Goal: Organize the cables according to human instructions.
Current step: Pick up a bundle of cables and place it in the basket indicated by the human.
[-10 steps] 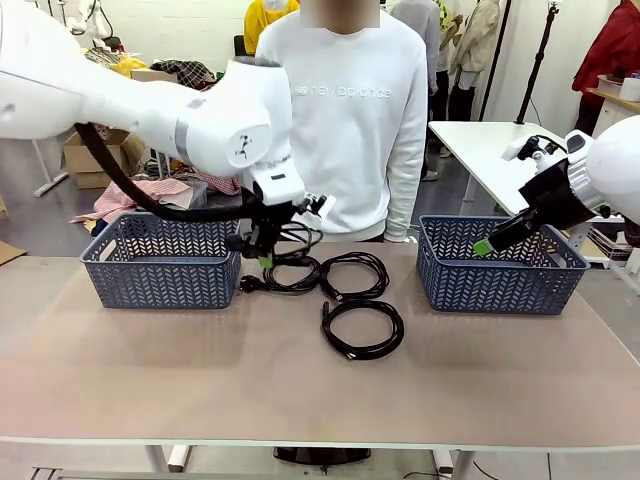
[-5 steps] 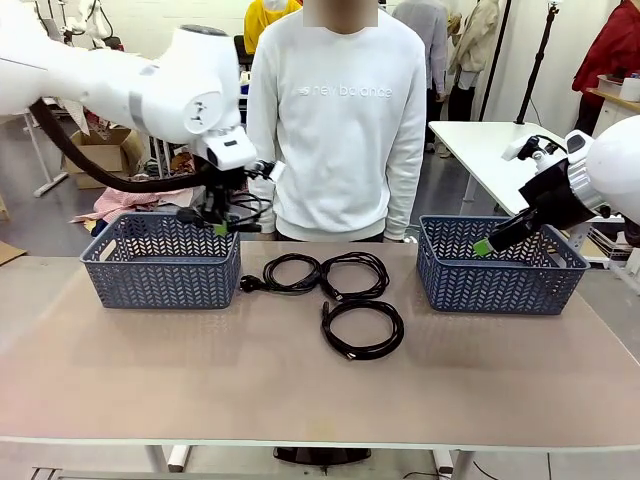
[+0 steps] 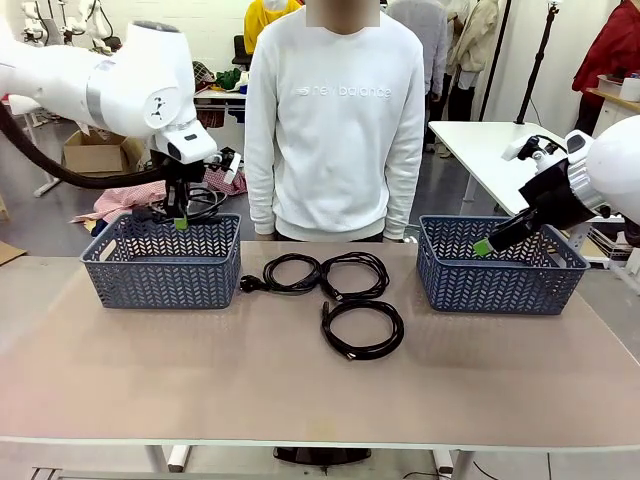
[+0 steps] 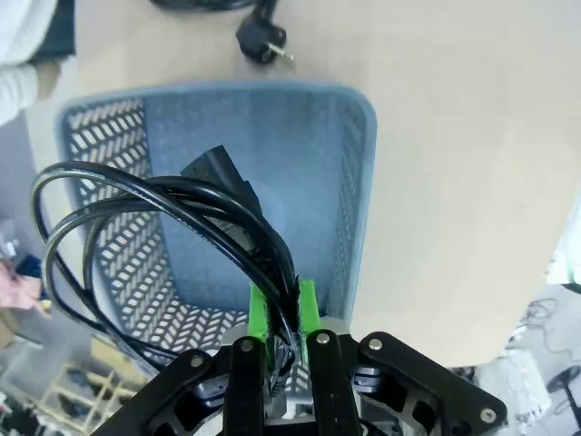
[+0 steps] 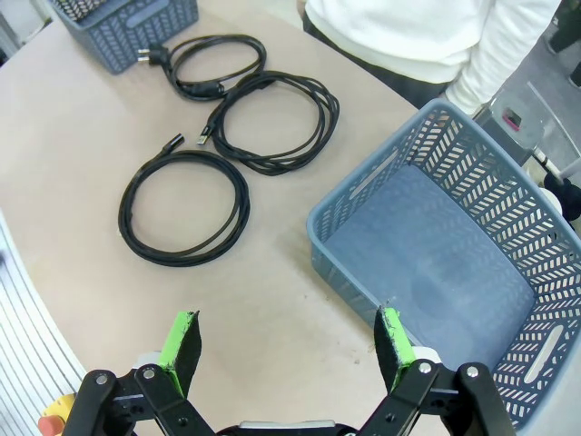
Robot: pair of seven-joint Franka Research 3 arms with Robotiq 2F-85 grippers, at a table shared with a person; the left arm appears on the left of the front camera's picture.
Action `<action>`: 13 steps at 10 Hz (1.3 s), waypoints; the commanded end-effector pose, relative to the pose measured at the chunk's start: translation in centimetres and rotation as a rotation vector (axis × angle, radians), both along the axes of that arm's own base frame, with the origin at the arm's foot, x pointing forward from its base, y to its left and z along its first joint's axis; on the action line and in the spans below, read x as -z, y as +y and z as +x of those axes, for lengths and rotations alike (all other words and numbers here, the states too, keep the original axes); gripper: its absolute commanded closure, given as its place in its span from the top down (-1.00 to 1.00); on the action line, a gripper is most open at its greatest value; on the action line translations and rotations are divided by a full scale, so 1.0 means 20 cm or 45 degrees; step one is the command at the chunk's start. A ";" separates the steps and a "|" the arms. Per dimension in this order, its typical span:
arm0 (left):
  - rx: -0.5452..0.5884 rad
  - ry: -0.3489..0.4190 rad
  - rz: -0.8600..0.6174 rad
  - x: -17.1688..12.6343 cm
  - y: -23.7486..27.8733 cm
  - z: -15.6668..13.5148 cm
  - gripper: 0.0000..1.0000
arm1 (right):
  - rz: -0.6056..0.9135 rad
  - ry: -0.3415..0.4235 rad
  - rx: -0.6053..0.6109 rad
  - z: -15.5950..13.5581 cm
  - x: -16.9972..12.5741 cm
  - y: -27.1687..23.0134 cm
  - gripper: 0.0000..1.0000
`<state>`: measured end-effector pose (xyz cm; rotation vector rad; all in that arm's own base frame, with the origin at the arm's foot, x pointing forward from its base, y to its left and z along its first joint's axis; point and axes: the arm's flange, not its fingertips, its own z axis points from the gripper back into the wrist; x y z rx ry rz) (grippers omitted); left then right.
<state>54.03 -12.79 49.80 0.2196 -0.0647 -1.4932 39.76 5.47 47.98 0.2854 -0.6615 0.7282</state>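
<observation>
My left gripper (image 3: pixel 180 222) hangs over the left blue basket (image 3: pixel 110 262), shut on a coiled black cable (image 3: pixel 203 201). In the left wrist view the green pads (image 4: pixel 263 313) pinch the cable's loops (image 4: pixel 154 193) above the basket's floor (image 4: pixel 281 136). Three more cables lie on the table between the baskets: one with a plug (image 3: pixel 288 273), one beside it (image 3: pixel 353 275), one nearer (image 3: pixel 362 329). My right gripper (image 3: pixel 482 246) stands open over the right basket (image 3: pixel 500 285) with nothing between its fingers. The right wrist view shows those cables (image 5: pixel 218 65), (image 5: pixel 272 113), (image 5: pixel 186 204).
A person in a white sweatshirt (image 3: pixel 340 120) stands at the far edge behind the cables, arms down. A loose plug (image 4: pixel 263 41) lies just outside the left basket. The near half of the table (image 3: pixel 300 400) is bare.
My left arm has lifted one cable off the table's middle and carried it left and up, from beside the other coils to above the left basket. The right arm has not moved.
</observation>
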 end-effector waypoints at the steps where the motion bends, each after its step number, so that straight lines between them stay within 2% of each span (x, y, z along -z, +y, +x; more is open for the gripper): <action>1: -0.066 -0.026 0.001 0.08 0.04 -0.01 -1.00 | 0.022 0.001 0.000 0.01 0.00 0.00 1.00; 7: -0.124 -0.036 -0.012 0.20 0.07 0.03 -1.00 | 0.022 0.001 0.000 0.01 0.00 0.00 1.00; 9: -0.140 -0.009 -0.023 0.22 0.07 0.03 -0.31 | 0.022 0.001 0.000 0.01 0.00 0.00 1.00; 10: -0.144 -0.012 -0.034 0.21 0.06 0.04 -0.26 | 0.022 0.001 0.000 0.01 0.00 0.00 1.00; 11: -0.144 -0.009 -0.054 0.21 0.06 0.04 0.08 | 0.022 0.001 0.000 0.01 0.00 0.00 1.00; 12: -0.149 0.000 -0.065 0.20 0.06 0.04 0.13 | 0.022 0.001 0.000 0.01 0.00 0.00 1.00; 13: -0.157 0.008 -0.058 0.19 0.05 0.04 0.47 | 0.022 0.001 0.000 0.01 0.00 0.00 1.00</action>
